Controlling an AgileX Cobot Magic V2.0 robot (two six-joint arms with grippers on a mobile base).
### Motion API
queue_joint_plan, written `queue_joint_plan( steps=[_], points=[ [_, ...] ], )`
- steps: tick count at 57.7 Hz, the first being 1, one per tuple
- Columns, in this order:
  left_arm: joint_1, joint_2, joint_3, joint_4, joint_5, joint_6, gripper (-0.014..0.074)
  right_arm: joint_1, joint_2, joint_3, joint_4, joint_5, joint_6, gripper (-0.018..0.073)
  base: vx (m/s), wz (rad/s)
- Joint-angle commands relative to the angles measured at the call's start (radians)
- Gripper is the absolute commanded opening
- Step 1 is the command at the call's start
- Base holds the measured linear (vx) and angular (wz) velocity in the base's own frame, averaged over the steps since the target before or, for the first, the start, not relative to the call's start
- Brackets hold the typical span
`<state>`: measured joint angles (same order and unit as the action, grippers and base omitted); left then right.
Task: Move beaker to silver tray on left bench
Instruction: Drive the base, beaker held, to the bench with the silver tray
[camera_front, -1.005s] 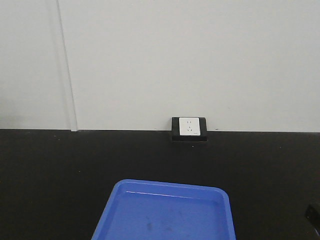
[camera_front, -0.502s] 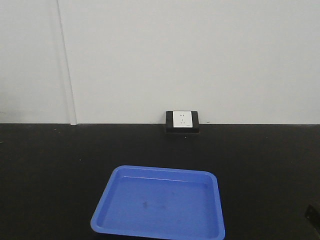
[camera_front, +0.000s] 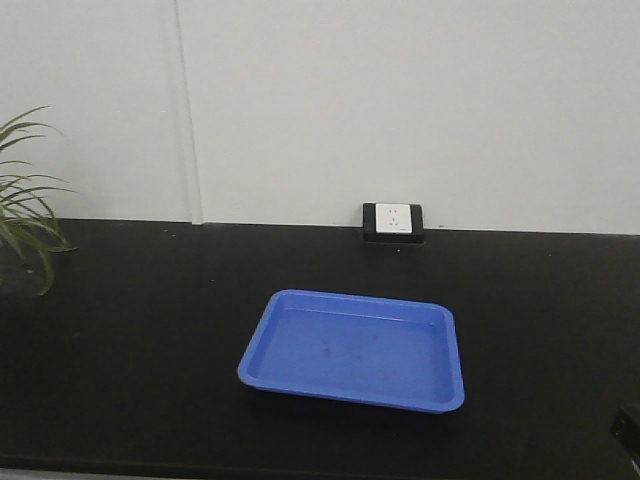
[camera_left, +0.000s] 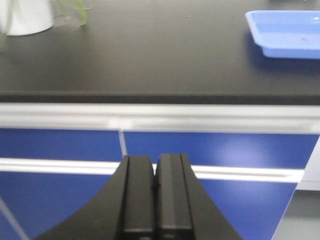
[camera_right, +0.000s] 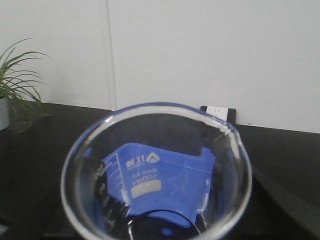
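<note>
One potted plant (camera_front: 25, 240) stands at the far left end of the counter (camera_front: 140, 330). Bare black top lies between it and the one blue tray (camera_front: 355, 348), which sits mid-counter, clear of the front edge and the wall. One socket (camera_front: 393, 222) is on the wall behind the tray. The left pincer (camera_left: 155, 200) is clenched on nothing, low before the blue cupboard fronts (camera_left: 210, 150). The right pincer (camera_right: 160, 225) grasps the one beaker (camera_right: 155, 175), held higher than the counter top, short of the blue tray.
</note>
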<state>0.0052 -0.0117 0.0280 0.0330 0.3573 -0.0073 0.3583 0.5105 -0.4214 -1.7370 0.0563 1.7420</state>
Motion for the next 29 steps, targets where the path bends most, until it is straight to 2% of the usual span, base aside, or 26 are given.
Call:
queue_joint_plan(
  steps=[1,29],
  points=[
    [-0.006,-0.016,0.028,-0.002,-0.078,-0.003,0.0001,-0.004,0.002,-0.033,-0.014,0.028,-0.003,-0.0008,-0.31,0.27],
    [-0.006,-0.016,0.028,-0.002,-0.078,-0.003,0.0001,-0.004,0.002,-0.033,-0.015,0.028,-0.003,-0.0008,-0.34,0.3]
  ],
)
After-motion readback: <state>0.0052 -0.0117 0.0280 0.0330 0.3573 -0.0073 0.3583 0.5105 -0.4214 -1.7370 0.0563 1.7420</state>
